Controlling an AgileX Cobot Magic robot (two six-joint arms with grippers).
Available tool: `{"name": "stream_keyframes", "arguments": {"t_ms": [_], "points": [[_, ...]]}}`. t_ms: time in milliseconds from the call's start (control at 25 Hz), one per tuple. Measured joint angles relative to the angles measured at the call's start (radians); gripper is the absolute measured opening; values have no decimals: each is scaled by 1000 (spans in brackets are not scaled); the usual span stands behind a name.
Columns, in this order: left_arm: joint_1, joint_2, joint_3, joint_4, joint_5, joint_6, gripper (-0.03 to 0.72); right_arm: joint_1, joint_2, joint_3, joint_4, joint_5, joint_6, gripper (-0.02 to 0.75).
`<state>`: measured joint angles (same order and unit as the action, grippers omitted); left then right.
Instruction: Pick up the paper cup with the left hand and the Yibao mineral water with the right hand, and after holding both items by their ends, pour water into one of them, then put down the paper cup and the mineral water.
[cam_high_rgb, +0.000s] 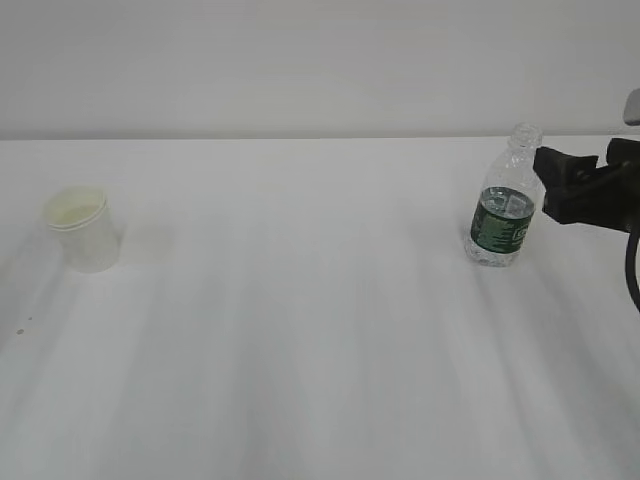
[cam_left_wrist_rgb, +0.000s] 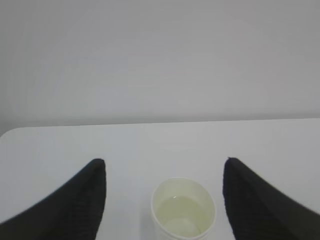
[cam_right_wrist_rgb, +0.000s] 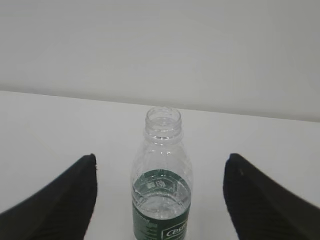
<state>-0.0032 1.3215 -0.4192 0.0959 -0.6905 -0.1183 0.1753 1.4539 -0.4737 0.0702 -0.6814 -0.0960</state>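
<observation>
The paper cup stands upright at the left of the white table, with some water in it. In the left wrist view the cup sits low between the black fingers of my left gripper, which is open and not touching it. The left gripper is out of the exterior view. The Yibao mineral water, uncapped and partly full, stands upright at the right. My right gripper is just right of it. In the right wrist view the bottle stands between the spread fingers of the open right gripper.
The white table ends at a far edge against a plain pale wall. A few tiny specks lie near the left front. The right arm's black cable hangs at the right border.
</observation>
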Motion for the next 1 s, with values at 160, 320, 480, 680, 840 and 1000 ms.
{"name": "stream_keyframes", "arguments": {"t_ms": [160, 320, 480, 680, 840, 1000], "points": [[0, -49, 4, 0, 49, -8, 519, 0, -47, 2, 0, 53, -2, 592], [0, -97, 5, 0, 95, -12, 519, 0, -87, 2, 0, 94, -4, 592], [0, -135, 5, 0, 145, -13, 519, 0, -122, 2, 0, 133, -4, 592], [0, -178, 5, 0, 189, -13, 519, 0, -163, 5, 0, 185, -6, 592], [0, -220, 5, 0, 231, -13, 519, 0, -197, 5, 0, 234, -6, 592], [0, -262, 5, 0, 269, -13, 519, 0, -226, 5, 0, 262, -6, 592]]}}
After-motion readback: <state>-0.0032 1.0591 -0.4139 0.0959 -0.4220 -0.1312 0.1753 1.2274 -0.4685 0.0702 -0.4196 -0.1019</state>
